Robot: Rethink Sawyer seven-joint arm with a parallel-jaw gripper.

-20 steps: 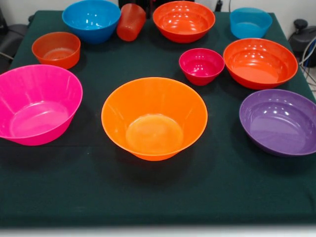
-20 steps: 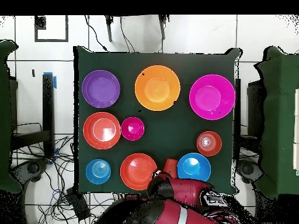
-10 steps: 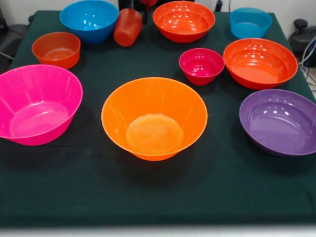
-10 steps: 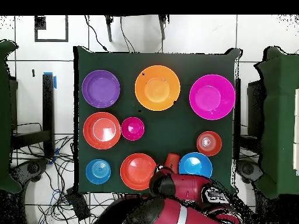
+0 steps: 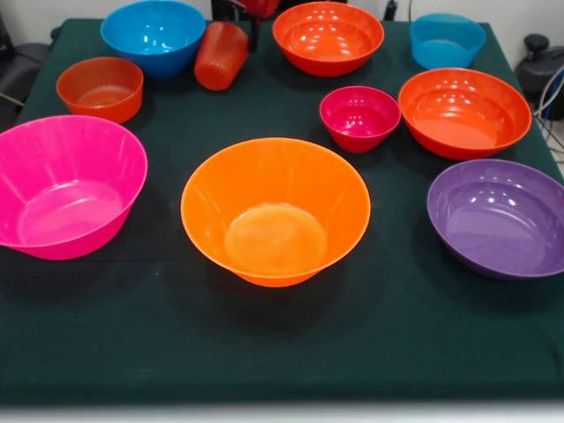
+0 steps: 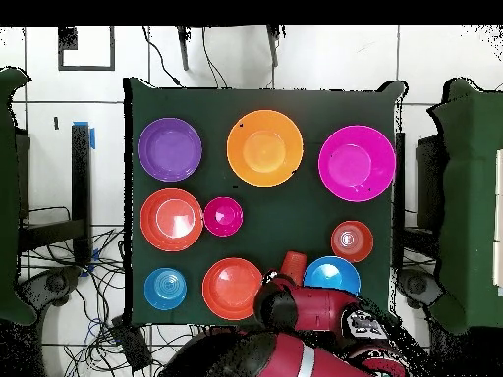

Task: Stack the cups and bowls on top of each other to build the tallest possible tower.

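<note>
The orange-red cup hangs tilted at the table's far side, beside the blue bowl. My gripper comes in at the top edge and is shut on the cup's upper end. In the overhead view the cup pokes out from under my arm, between the blue bowl and an orange-red bowl. The large yellow-orange bowl stands alone mid-table with nothing in it. Around it stand a large pink bowl, a purple bowl, two orange-red bowls and a small magenta bowl.
A squat small orange bowl sits left of the cup. A small light-blue bowl stands at the far right corner. The dark green cloth covers the table. Cables lie on the floor beside it.
The cup has moved left and towards the table's middle with my gripper. The blue bowl has shifted a little to the left. The other bowls have stayed put.
</note>
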